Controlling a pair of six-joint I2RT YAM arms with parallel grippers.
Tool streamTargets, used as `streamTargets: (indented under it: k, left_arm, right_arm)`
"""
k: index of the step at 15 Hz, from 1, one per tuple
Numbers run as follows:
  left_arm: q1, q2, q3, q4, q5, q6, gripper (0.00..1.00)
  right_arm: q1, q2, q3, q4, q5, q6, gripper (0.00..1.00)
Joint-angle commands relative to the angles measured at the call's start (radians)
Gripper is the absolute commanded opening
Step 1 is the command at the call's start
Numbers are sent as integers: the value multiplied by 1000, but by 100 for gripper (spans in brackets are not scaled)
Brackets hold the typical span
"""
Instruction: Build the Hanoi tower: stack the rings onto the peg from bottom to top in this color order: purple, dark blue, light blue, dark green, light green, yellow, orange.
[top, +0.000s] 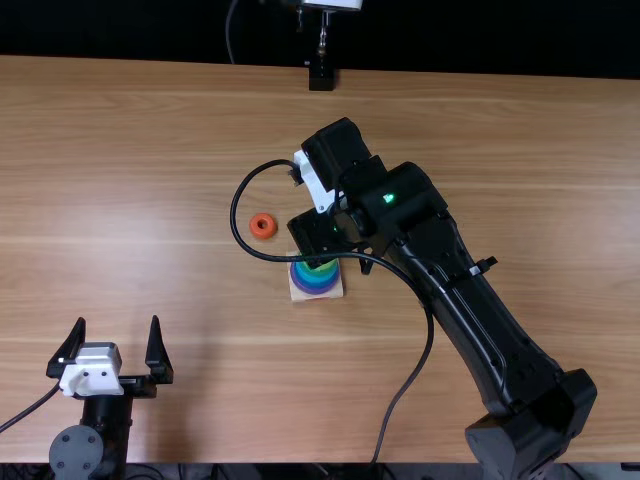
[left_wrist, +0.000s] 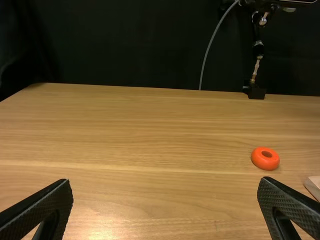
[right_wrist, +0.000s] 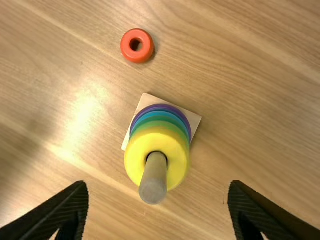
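Top view: orange ring (top: 263, 226) lies left of centre, off the peg (right_wrist: 154, 187). Right gripper (right_wrist: 158, 186) and left gripper (top: 118, 320), lower left: fingers apart. Hazard: a low sideways move ringward could clip the peg, tipping the stack (right_wrist: 134, 161).
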Motion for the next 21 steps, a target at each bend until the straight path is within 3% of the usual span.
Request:
streamTargets:
  k: [1,5,10,12,16,21]
  left_arm:
    - [9,-11,-7,-39,-13,0,100]
    - [9,-11,-7,-39,-13,0,100]
    - [9,-11,-7,-39,-13,0,100]
    - [9,-11,-7,-37,-13,0,100]
    - [9,-11,-7,-39,-13,0,100]
    - [9,-11,-7,-37,-13,0,100]
  right_arm:
    - [-2,13,10,2,1,10,100]
    - [-5,9,59,164,1,6,100]
    - [-41,-40,-47,454,12,0,100]
    - [-120,-208,-214,613,12,2,100]
    - [-191,-537,-602,1018,13,-2,100]
    - [-355,-1043,-1163,1309,6,-11,100]
